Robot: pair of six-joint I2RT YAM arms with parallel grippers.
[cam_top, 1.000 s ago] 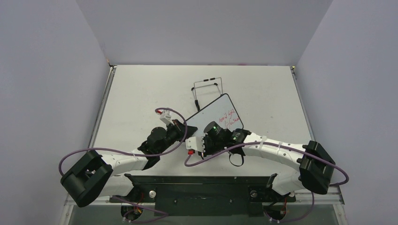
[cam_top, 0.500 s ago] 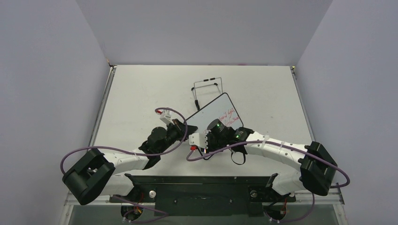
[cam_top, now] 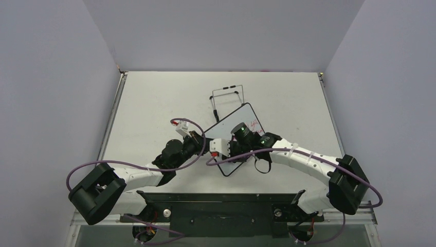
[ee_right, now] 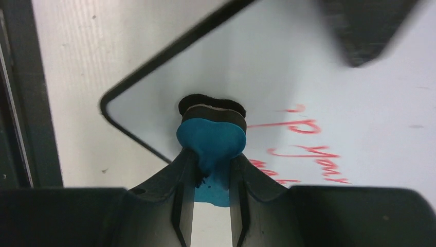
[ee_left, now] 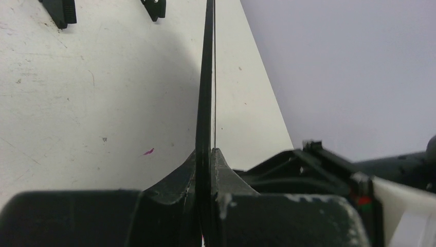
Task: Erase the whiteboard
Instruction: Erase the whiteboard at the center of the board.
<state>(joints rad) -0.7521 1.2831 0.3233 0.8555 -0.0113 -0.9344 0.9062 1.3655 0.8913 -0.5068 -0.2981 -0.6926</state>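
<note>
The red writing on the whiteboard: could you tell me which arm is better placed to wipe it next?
Right. The right gripper is shut on the blue eraser, whose felt tip sits on the whiteboard beside the red writing, while the left gripper is clamped on the board's edge.

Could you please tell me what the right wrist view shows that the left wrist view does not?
Only the right wrist view shows the blue eraser, shut in the right gripper, and red writing on the whiteboard. Only the left wrist view shows the left gripper clamping that whiteboard edge-on. Both show the whiteboard and the white table.
</note>
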